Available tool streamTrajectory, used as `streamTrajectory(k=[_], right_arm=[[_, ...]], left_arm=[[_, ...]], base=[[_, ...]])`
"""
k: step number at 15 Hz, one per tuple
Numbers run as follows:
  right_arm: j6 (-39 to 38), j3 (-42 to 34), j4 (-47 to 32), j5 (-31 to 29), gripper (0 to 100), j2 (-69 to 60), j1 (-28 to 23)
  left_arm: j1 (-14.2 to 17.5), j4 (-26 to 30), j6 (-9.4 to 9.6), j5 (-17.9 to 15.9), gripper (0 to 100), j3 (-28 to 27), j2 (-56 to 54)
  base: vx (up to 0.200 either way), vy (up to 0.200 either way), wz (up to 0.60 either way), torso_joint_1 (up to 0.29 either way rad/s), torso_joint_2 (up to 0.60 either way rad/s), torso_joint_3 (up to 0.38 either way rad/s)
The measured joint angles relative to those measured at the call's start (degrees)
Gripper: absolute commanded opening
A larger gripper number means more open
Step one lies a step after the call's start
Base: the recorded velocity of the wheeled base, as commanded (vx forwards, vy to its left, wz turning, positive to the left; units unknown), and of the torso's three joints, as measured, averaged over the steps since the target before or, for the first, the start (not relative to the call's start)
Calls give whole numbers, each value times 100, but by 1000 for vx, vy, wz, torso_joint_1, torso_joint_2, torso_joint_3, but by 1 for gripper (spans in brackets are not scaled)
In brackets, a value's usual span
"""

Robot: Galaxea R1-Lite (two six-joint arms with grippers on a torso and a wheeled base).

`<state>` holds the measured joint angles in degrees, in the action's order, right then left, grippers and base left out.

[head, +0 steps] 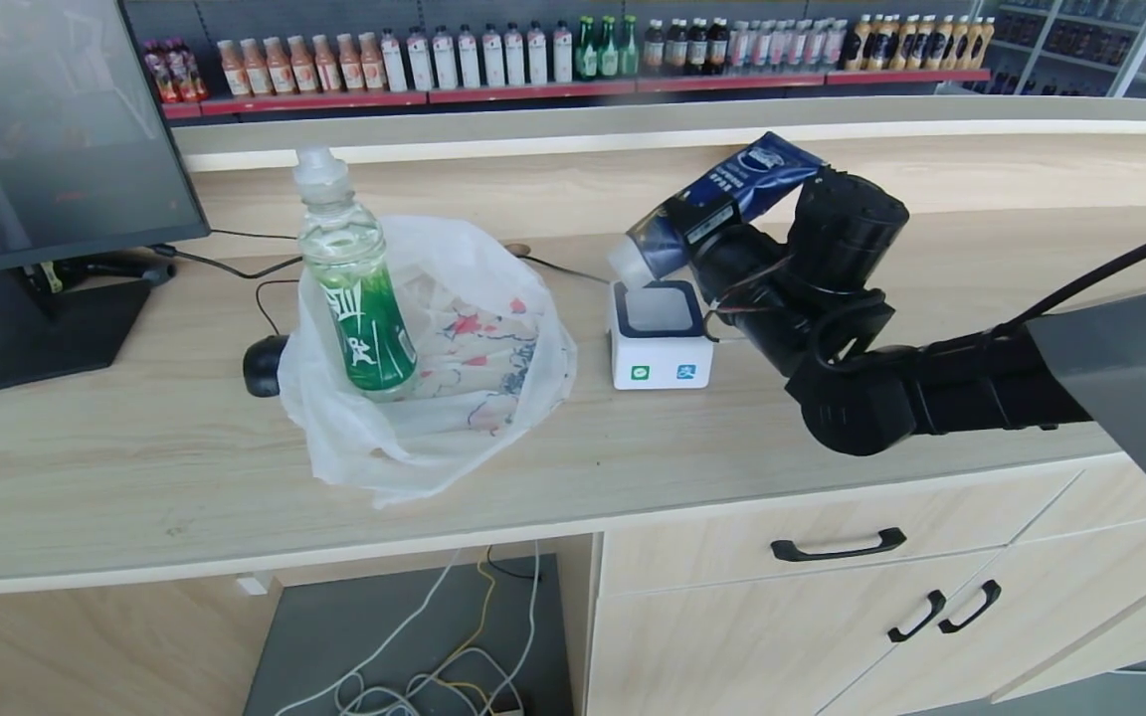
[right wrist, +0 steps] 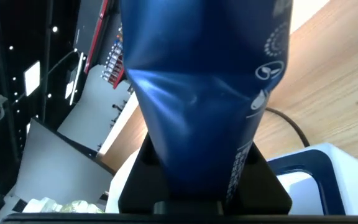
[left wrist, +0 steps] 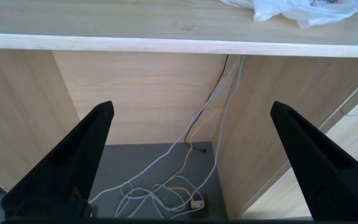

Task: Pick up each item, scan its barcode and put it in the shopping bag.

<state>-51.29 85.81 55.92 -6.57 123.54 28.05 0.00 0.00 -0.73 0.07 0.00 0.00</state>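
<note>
My right gripper is shut on a dark blue tube, held tilted with its white cap end just above the white scanner box. In the right wrist view the blue tube sits between the fingers, with the scanner beneath. A green-labelled drink bottle stands upright in the white plastic shopping bag to the scanner's left. My left gripper hangs open below the counter edge, with nothing between its fingers.
A monitor on its stand occupies the counter's far left, and a black mouse lies beside the bag. Cables trail under the counter. Drawers with black handles sit below at right. Shelves of bottles line the back.
</note>
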Motion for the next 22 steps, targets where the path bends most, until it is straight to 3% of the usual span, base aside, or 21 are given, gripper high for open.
streamTrajectory(k=[22], right_arm=[[-91,51,-118,-10,0,301,4]], left_arm=[[0,0,0,0,100,0,0]], base=[[0,0,0,0,0,0]])
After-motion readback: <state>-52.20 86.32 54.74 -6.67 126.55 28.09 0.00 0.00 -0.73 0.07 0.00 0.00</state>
